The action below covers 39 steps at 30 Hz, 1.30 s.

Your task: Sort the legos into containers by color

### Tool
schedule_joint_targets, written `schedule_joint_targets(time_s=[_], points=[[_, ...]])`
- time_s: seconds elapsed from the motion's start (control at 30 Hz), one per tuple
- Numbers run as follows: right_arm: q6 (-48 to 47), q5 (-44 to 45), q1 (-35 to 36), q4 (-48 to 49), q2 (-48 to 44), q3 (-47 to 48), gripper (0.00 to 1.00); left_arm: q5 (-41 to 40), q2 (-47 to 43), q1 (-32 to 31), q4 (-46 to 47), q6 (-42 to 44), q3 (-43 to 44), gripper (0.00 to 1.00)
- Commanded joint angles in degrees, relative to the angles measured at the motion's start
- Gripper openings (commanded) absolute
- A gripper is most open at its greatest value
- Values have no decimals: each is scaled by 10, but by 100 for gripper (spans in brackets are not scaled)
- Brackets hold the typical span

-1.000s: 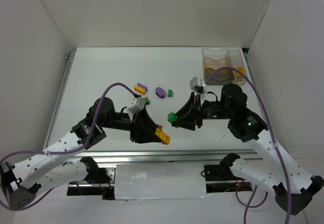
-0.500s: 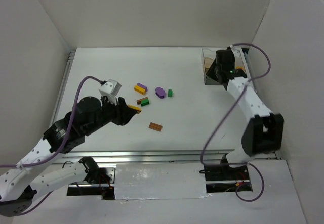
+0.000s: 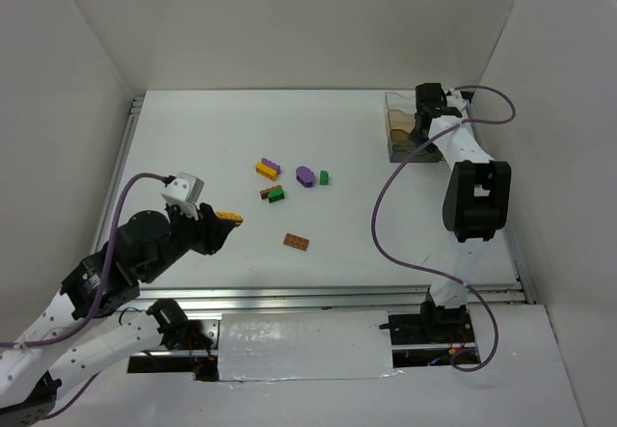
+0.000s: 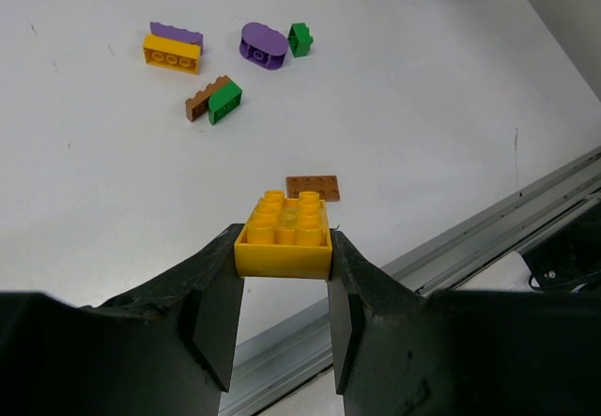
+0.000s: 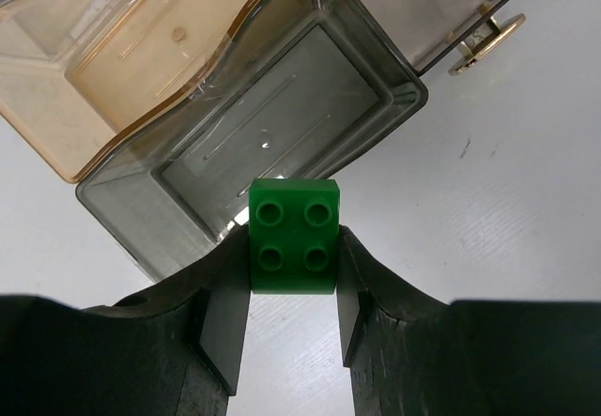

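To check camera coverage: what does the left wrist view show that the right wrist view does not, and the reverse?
Left wrist only: the left claw shut on a yellow plastic brick; loose bricks: a yellow-and-purple pair, a rounded purple brick, a small green brick, a brown-and-green pair, a flat brown plate.
Right wrist only: the right claw shut on a green four-stud brick, and the inside of the clear plastic compartment box.
Both: the white table; a dark corner at the left view's top edge may be that box.

Left gripper (image 3: 225, 222) grips a yellow brick (image 3: 231, 219); right gripper (image 3: 417, 130) seemingly above the container (image 3: 396, 139).
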Motion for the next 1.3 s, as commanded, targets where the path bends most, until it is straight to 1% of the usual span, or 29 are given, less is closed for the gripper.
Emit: schedule_joint_targets(time_s=[0.0,0.27,0.37,0.43,0.5,0.53,0.6,0.63,0.73,0.8,0.83,1.0,1.03,1.07,1.1,1.13,1.17,1.2,1.23,1.27], points=[[6,11,-13,12,5,28,2,5,23,1,9,15,2,0],[7,8,-16,21,55,71,9,37,20,1,19,26,-3,0],[6,4,-16,28,59,79,12,41,23,1,19,27,-3,0],[5,2,-15,29,61,85,20,43,26,1,19,28,-2,0],[4,-1,-16,26,67,95,24,48,29,1,20,30,-1,0],[4,-1,-16,24,68,97,32,49,30,1,19,29,-2,0],[4,-4,-16,22,74,99,41,50,30,1,19,31,-2,0],[4,-4,-16,24,75,97,49,50,27,1,19,30,-1,0],[4,-8,-15,31,74,88,61,50,25,1,19,29,-3,0],[3,-10,-16,32,73,89,67,50,25,1,19,30,-4,0],[3,-10,-16,30,74,91,68,51,26,1,19,31,-4,0],[-1,-24,-14,22,60,96,69,47,28,0,18,30,-2,0],[-5,-51,-13,25,35,88,69,43,27,0,17,27,-1,0],[-24,-75,-10,32,17,59,69,43,26,1,17,26,-1,0],[-39,-115,-2,63,-6,36,69,46,24,6,20,27,0,0],[-81,-225,-2,82,-61,10,69,64,21,10,28,25,1,0],[-101,-294,19,103,-90,-51,69,78,21,14,34,21,2,0],[-118,-359,41,142,-154,-83,70,99,16,30,43,18,2,0],[-138,-467,57,155,-186,-112,72,126,13,40,56,17,0,0],[-147,-512,76,162,-213,-157,76,186,12,49,82,18,0,0]])
